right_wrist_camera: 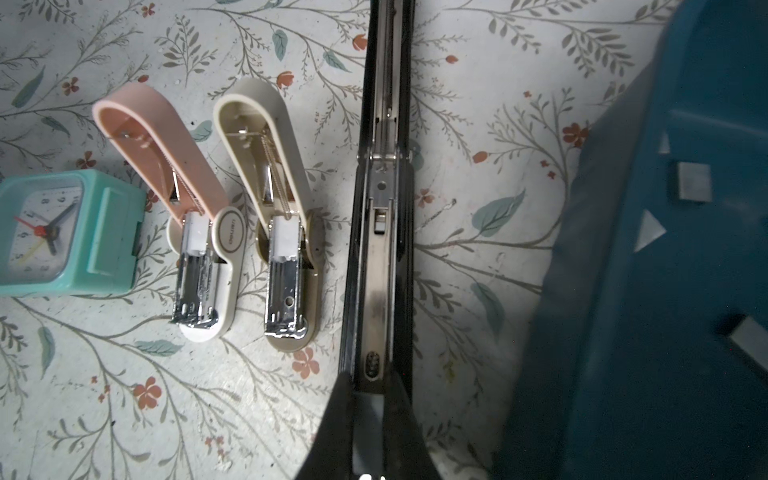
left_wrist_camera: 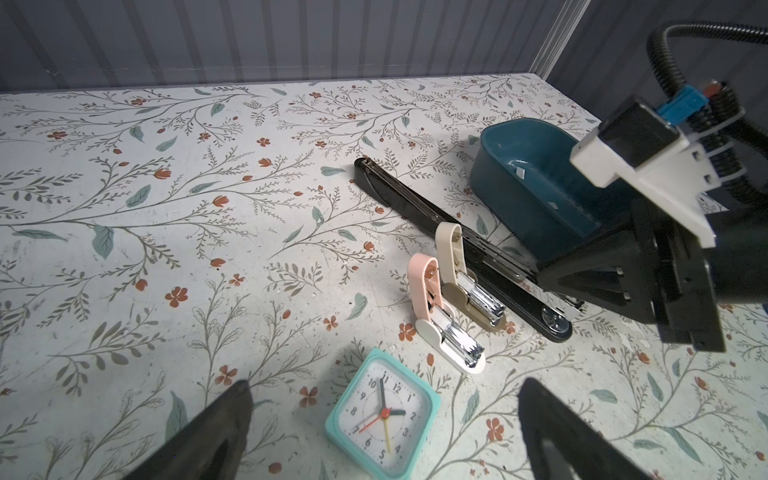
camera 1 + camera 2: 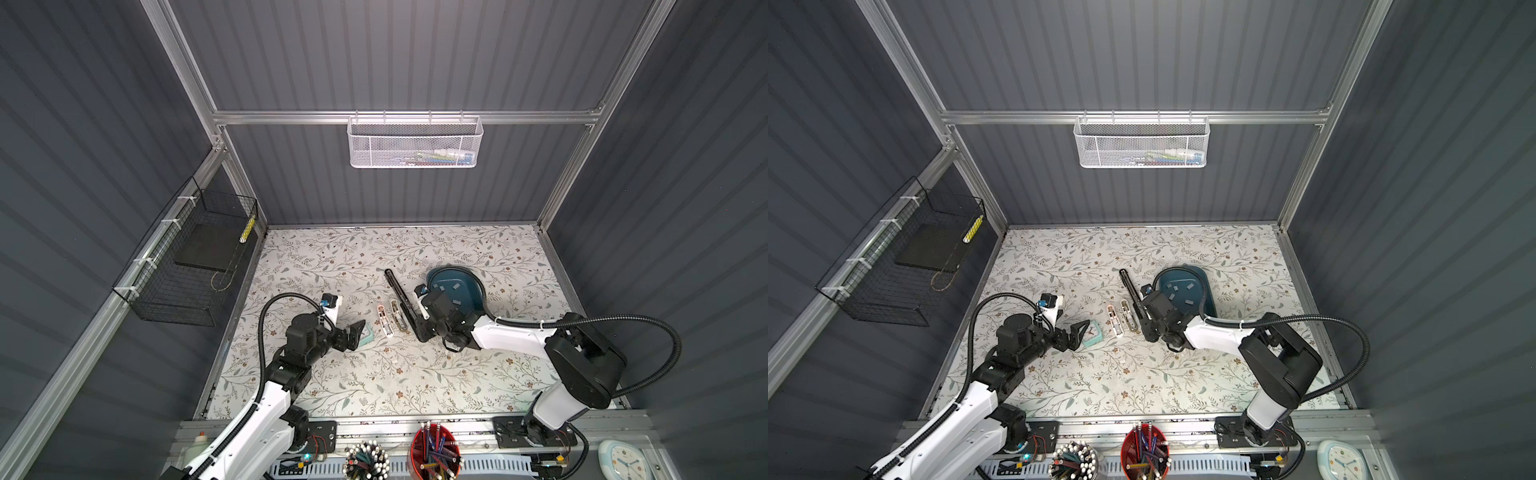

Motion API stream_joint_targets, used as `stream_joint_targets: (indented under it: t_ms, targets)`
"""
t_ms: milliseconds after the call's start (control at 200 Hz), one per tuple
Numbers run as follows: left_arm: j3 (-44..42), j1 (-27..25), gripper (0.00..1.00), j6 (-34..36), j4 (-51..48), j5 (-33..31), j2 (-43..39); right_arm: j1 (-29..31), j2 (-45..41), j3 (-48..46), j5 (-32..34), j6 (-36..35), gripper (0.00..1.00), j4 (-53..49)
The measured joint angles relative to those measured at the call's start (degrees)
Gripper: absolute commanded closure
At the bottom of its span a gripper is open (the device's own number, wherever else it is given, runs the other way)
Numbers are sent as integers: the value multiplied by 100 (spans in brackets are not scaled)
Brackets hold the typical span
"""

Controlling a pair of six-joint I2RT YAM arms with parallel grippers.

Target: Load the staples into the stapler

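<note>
We see the right gripper [image 1: 369,380], pinched narrow on what looks like staples [image 1: 368,419], over the 5 o'clock end of the black stapler [image 3: 399,297]; its channel [image 1: 380,266] runs toward 11 o'clock.

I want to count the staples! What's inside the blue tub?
A few small grey staple strips lie on the blue tub's floor. The right arm covers part of it, so more could be hidden.

long black stapler [image 3: 398,293] lies on floral table [image 3: 332,374]; pink stapler [image 3: 385,321] and beige stapler [image 3: 397,316] just left of it. grey staples [image 3: 456,286] loose in teal tray [image 3: 471,282]. right gripper [image 3: 423,332] at black stapler's near end.
</note>
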Motion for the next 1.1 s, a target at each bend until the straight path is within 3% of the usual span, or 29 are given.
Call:
stream_joint_targets:
  t_ms: [530,1096]
  targets:
    - [0,0,0,2,0,2,24,0,109,120,-35,50,86,-61]
    - [0,0,0,2,2,2,24,0,457,566,116,-79,79,-402]
